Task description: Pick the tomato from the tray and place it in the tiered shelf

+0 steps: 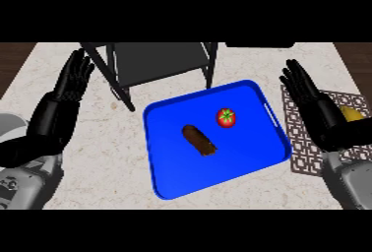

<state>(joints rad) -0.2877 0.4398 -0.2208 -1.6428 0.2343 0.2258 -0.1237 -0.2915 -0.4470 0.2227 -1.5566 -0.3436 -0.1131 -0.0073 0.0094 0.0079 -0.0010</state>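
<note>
A pale marbled counter is filling the view, with dark wood showing at its far corners. A dark shelf is standing at the far edge, between the two hands. A blue tray is lying between the hands, nearer the right one. A patterned mat is sitting under the right hand, carrying a yellow item. The left hand is resting wide, fingers straight. The right hand is likewise wide, holding nothing. A brown roll is lying mid-tray. The tomato is resting on the tray, left of the right hand.
</note>
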